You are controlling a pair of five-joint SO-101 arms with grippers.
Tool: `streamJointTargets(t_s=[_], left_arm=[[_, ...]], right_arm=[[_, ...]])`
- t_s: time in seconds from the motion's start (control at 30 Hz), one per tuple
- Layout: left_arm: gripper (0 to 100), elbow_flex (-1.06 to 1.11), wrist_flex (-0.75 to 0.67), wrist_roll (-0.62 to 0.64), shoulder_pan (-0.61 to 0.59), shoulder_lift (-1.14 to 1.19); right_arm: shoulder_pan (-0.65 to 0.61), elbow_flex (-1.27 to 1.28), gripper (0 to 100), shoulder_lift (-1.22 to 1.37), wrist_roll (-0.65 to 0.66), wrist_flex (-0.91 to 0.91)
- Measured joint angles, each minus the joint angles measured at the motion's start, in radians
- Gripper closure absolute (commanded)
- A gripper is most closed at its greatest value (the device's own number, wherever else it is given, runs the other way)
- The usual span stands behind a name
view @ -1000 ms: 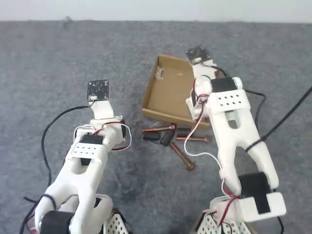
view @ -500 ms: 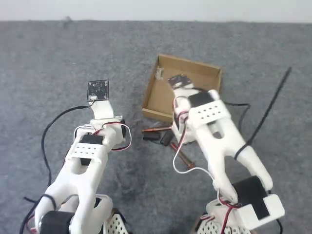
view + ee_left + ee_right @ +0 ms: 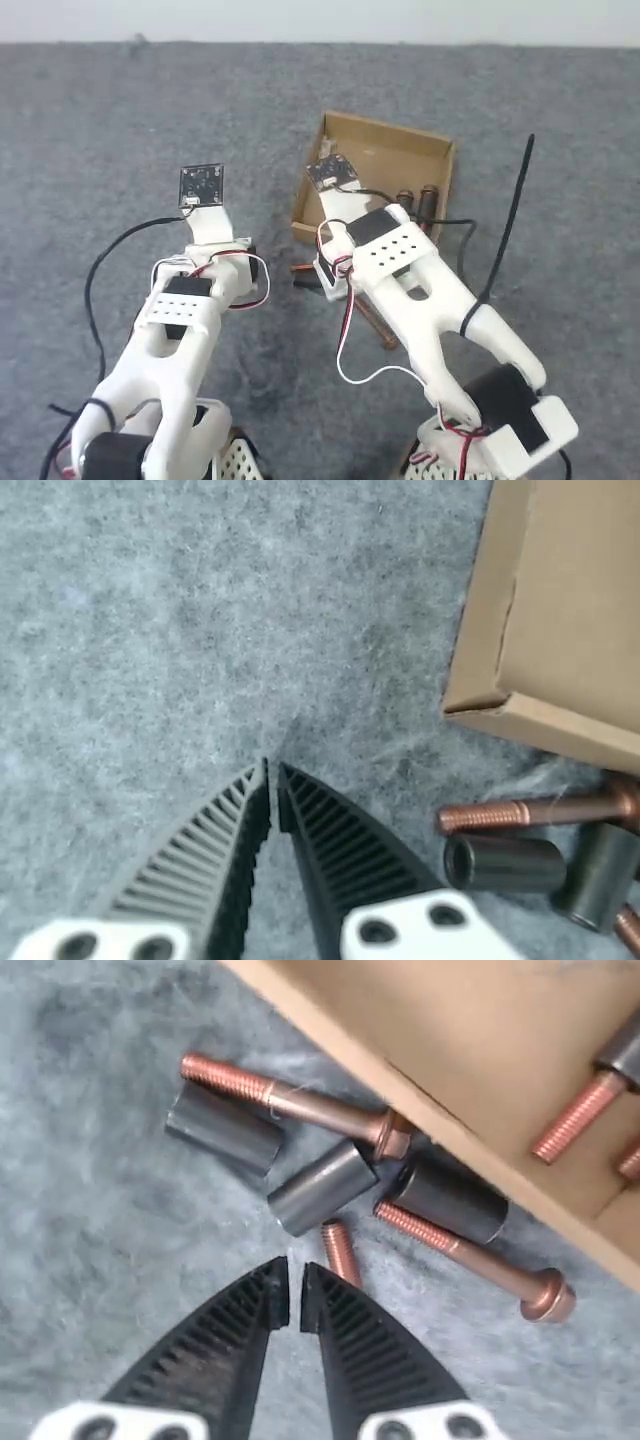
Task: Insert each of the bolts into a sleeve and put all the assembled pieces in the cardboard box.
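The right tool [image 3: 293, 1295] has its two black fingers pressed together and holds nothing. It hangs over a pile of loose parts on the grey fuzzy desk [image 3: 120, 110]. Just past its tips lie a short dark metal sleeve [image 3: 322, 1188] and a long copper-coloured bolt [image 3: 290, 1105]. The pile sits right at the near side of the brown cardboard box [image 3: 375, 170]. Finished pieces [image 3: 428, 196] lie inside the box. The left tool [image 3: 272, 780] is together too, empty, left of the pile.
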Motion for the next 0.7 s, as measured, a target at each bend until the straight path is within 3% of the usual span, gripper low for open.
streamJointTargets(t_s=[0.17,0.3,0.7], left_arm=[[99,0.0,0.0,0.0,0.0,0.0],[99,0.0,0.0,0.0,0.0,0.0],[99,0.0,0.0,0.0,0.0,0.0]], right_arm=[[-0.005,0.006,84.6,0.003,-0.091,-0.005],[-0.005,0.006,87.8,0.066,-0.155,-0.026],[-0.008,0.005,89.0,0.167,-0.169,-0.117]])
